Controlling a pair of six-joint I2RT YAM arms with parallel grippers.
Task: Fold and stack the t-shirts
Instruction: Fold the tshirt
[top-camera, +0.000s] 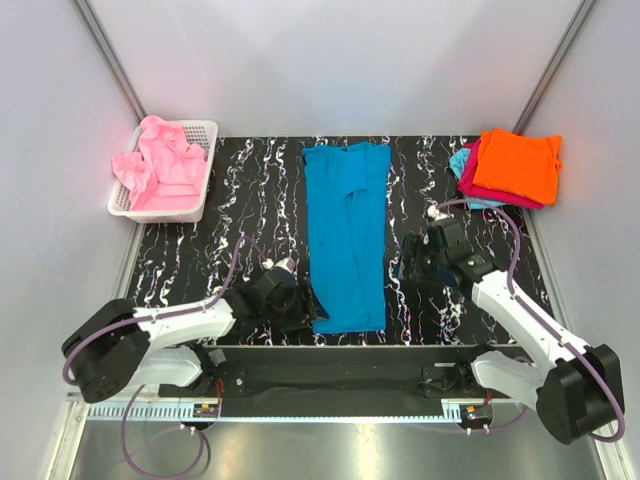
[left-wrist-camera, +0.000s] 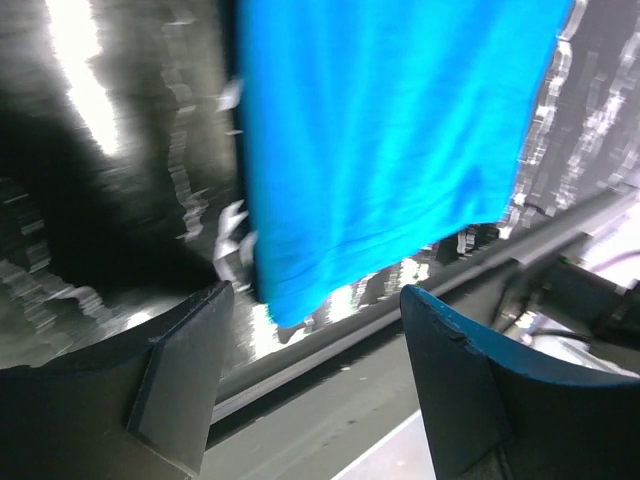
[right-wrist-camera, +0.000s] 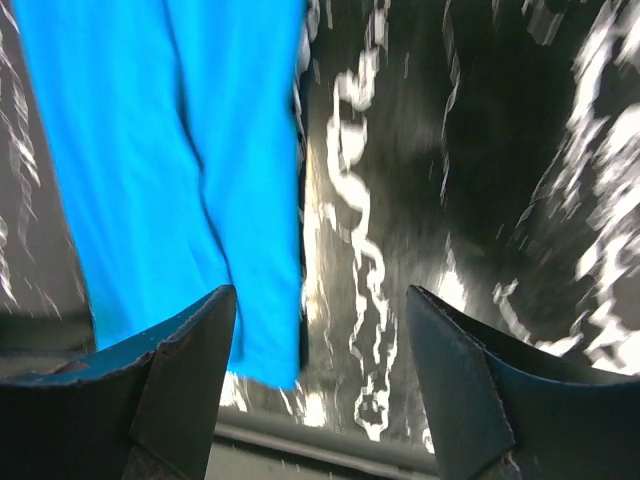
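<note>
Teal-blue t-shirt (top-camera: 346, 235): lies flat in the middle of the surface (top-camera: 240, 200), folded lengthwise into a long narrow strip. The strip runs from the far edge towards the near edge, and a soft crease runs down its length.
Left gripper (left-wrist-camera: 317, 295): low at the shirt's near left corner, jaws apart with nothing gripped between them. In the left wrist view the shirt's hemmed corner shows in the gap, lying on the surface beyond the tips.
Right gripper (right-wrist-camera: 320, 295): over the surface just to the right of the strip's near half, jaws apart and holding nothing. In the right wrist view the shirt's right edge passes close by the left-hand finger, reaching into the left part of the gap, and marbled surface shows in the rest.
Surface: black with white marble veining; blurred in both wrist views.
Orange t-shirt (top-camera: 518, 165): folded, on top of a stack at the far right corner, well apart from the teal-blue one.
Magenta t-shirt (top-camera: 495, 195): under the orange one, its edge showing on the left and near sides.
Light cyan t-shirt (top-camera: 459, 162): lowest in the stack, only its left and near edges showing.
White mesh basket (top-camera: 207, 160): at the far left corner.
Pink t-shirts (top-camera: 165, 165): crumpled in the basket, heaped above its rim; how many, I cannot tell.
</note>
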